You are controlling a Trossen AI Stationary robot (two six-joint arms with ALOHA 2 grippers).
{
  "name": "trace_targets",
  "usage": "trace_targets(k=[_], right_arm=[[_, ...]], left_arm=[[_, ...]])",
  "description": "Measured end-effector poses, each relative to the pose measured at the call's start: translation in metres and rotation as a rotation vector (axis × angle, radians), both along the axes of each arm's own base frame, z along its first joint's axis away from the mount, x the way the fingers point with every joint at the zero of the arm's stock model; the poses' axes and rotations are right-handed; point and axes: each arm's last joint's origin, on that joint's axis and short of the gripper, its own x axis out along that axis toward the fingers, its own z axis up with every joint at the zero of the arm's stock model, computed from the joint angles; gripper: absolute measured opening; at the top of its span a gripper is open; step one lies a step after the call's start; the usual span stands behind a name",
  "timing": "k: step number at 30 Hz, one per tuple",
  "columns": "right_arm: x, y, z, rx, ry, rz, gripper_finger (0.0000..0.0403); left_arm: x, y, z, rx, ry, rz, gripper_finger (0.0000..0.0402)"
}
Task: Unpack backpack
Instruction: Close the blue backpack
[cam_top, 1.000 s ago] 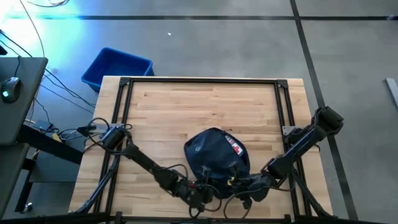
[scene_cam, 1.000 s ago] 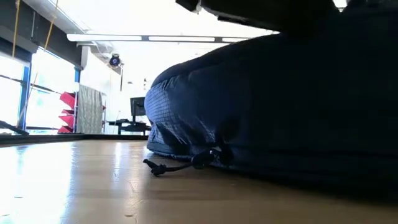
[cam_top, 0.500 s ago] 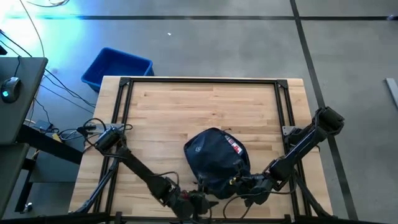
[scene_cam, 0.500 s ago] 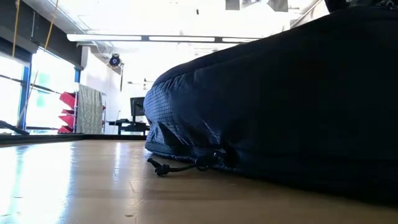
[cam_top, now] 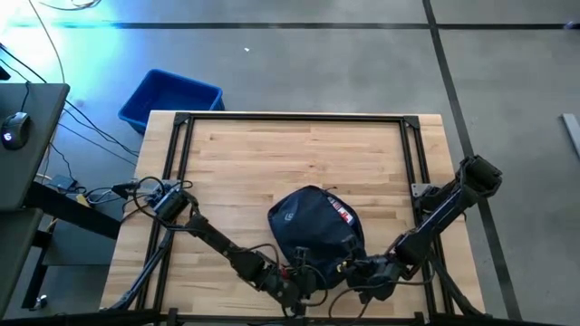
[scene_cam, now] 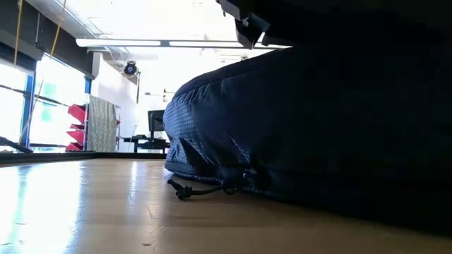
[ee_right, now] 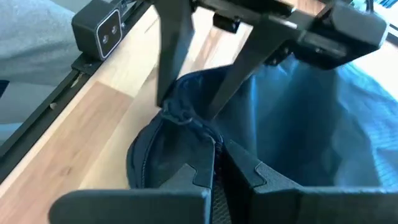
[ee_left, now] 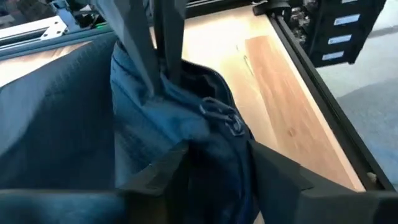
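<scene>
We see a grey concrete floor [cam_top: 317, 72] crossed by dark tape lines, with a bright blue bin [cam_top: 170, 98] standing on it beside the light wooden desk [cam_top: 299, 154]. A dark side table [cam_top: 27, 145] carries a mouse [cam_top: 13, 131]. Beyond, long ceiling lights [scene_cam: 176, 43] glow, windows [scene_cam: 18, 106] stand bright, and red shelves [scene_cam: 78, 127] line a wall.

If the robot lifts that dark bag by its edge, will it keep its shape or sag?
The backpack probably sags: its fabric bunches into folds where the right fingers pinch it. It sits domed on the table, so something inside may add weight. The quilted cloth looks grippy rather than slippery.
</scene>
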Motion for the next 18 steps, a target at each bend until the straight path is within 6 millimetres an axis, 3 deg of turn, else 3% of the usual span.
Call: trace_targets(k=[5,11,18], right_arm=[[-0.016,0.009,-0.005,0.021,0.089,0.044,0.0000],[-0.042,-0.001,-0.017,-0.079,0.246,-0.115,0.0000],[-0.072,-0.024,-0.021,-0.290,0.324,-0.355,0.0000]], left_arm=[[-0.005,0.001,-0.005,0.053,0.070,0.001,0.0015],[-0.017,-0.006,-0.001,0.125,0.111,-0.016,0.0003],[-0.046,-0.012,0.002,0.303,0.215,0.037,0.0001]])
